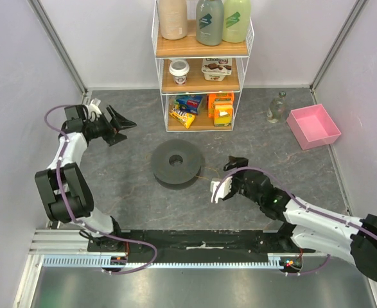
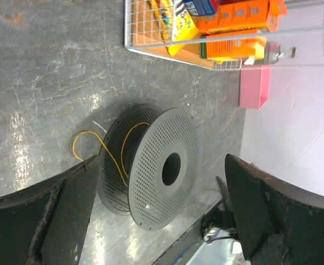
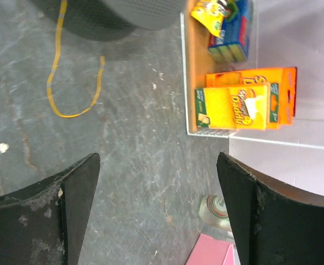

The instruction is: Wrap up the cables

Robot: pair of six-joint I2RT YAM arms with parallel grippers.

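Note:
A dark grey perforated spool (image 1: 177, 163) lies flat in the middle of the table. The cables are a hair-thin yellow-orange wire (image 2: 104, 149) that runs over the spool's core (image 2: 129, 144) and trails off in a loose loop on the table (image 3: 57, 83). My left gripper (image 1: 125, 128) hangs open at the far left, well away from the spool, which shows between its fingers (image 2: 162, 165). To the right of the spool my right gripper (image 1: 223, 178) is open above bare table (image 3: 157, 160), with the wire loop ahead and to its left. Neither gripper holds anything.
A white wire shelf (image 1: 202, 70) with bottles, tubs and snack boxes stands at the back centre. A pink tray (image 1: 313, 126) and a small glass jar (image 1: 277, 108) sit at the back right. Grey walls close in on both sides.

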